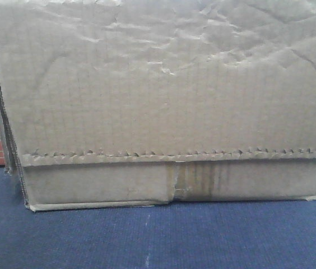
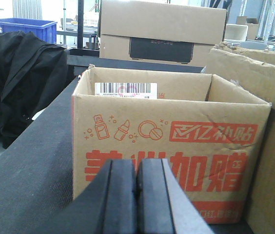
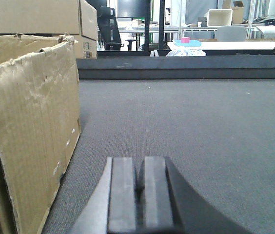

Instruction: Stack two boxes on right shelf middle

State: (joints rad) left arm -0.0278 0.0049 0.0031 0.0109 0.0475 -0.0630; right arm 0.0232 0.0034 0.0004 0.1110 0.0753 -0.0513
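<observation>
**A:** How do the pincers stand?

**B:** The left pincer has its pads pressed together with nothing between them. The right pincer is the same, closed on nothing, low over the grey tabletop.

**A:** What is nearest the left one?

**B:** An open-topped printed carton with red characters and small drawings on its front. A barcode label is stuck high on its far inner wall. Its floor is hidden, so I cannot tell what it holds.

**A:** And the task's thing?

**B:** The plain brown box stands on the tabletop just right of the printed carton and left of the right pincer. Its contents cannot be seen.

**A:** Its condition?

**B:** The front view shows a wide, wrinkled face. A jagged flap edge runs across it low down, and yellowed tape sits at the middle seam below.

**A:** Further out?

**B:** A black cloth lies heaped to the left, well apart from the carton.
</observation>
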